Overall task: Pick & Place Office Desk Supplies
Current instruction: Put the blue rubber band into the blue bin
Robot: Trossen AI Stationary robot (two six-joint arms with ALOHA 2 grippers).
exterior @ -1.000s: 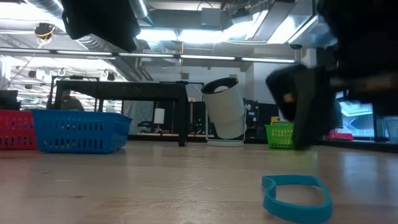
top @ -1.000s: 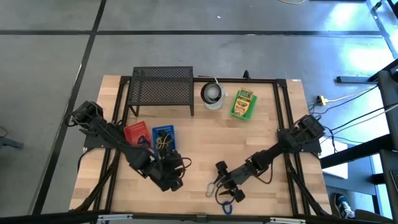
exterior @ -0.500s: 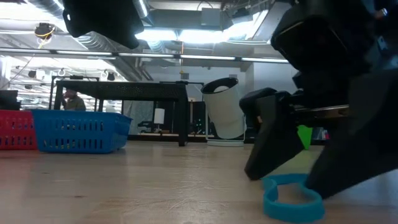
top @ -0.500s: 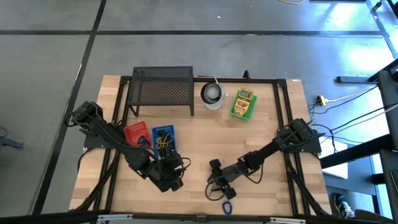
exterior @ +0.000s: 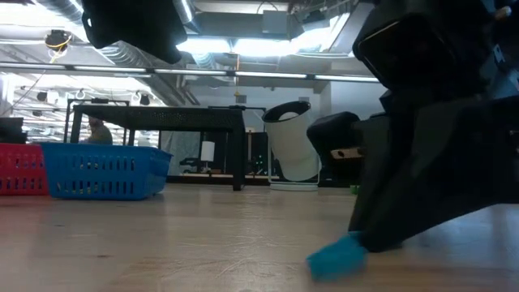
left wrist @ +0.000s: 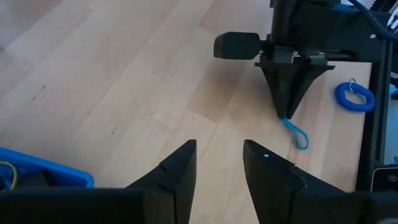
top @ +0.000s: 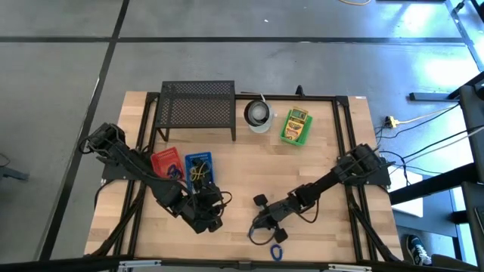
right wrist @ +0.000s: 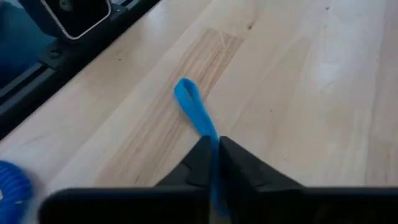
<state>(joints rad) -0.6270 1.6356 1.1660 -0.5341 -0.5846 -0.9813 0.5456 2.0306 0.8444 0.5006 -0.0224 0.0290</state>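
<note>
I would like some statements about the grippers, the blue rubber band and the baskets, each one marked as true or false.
1. The right gripper is shut on the blue rubber band. True.
2. The left gripper holds a black binder clip. False: its fingers are open and hold nothing.
3. The blue basket sits beside the red basket on the table. True.
4. The crayon box lies under the black mesh rack. False: it lies apart from the rack, on the far side of the white cup.
5. The blue coiled ring is inside the blue basket. False: it lies on the bare table near the right gripper.
</note>
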